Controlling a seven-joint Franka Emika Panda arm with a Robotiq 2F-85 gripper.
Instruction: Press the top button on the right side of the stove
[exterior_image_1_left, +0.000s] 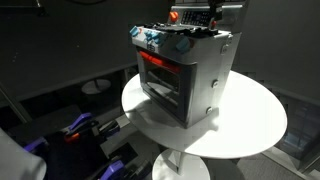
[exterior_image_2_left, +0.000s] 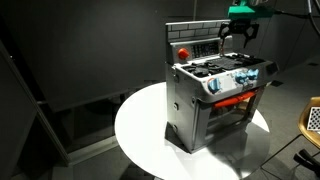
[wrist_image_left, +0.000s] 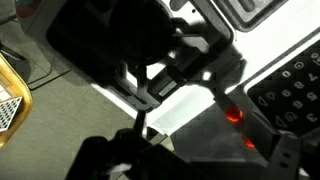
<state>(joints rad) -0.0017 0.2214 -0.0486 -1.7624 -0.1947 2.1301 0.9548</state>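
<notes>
The silver-grey toy stove (exterior_image_1_left: 190, 85) stands on a round white table (exterior_image_1_left: 255, 130), a red handle across the top of its glass oven door. It also shows in an exterior view (exterior_image_2_left: 205, 110), with blue-and-red knobs on the front and a grey back panel bearing a red button (exterior_image_2_left: 183, 53). My gripper (exterior_image_2_left: 238, 38) hangs above the stove's back edge with its fingers apart and empty; it also shows at the top of an exterior view (exterior_image_1_left: 197, 18). The wrist view is dark and blurred. It shows two red glowing spots (wrist_image_left: 232, 113) on a grey stove face below the gripper.
The table (exterior_image_2_left: 140, 130) has bare white surface round the stove. A yellow chair (exterior_image_2_left: 312, 118) stands off the table's edge and also shows in the wrist view (wrist_image_left: 10, 95). Blue-and-black clutter (exterior_image_1_left: 80, 125) lies on the dark floor below.
</notes>
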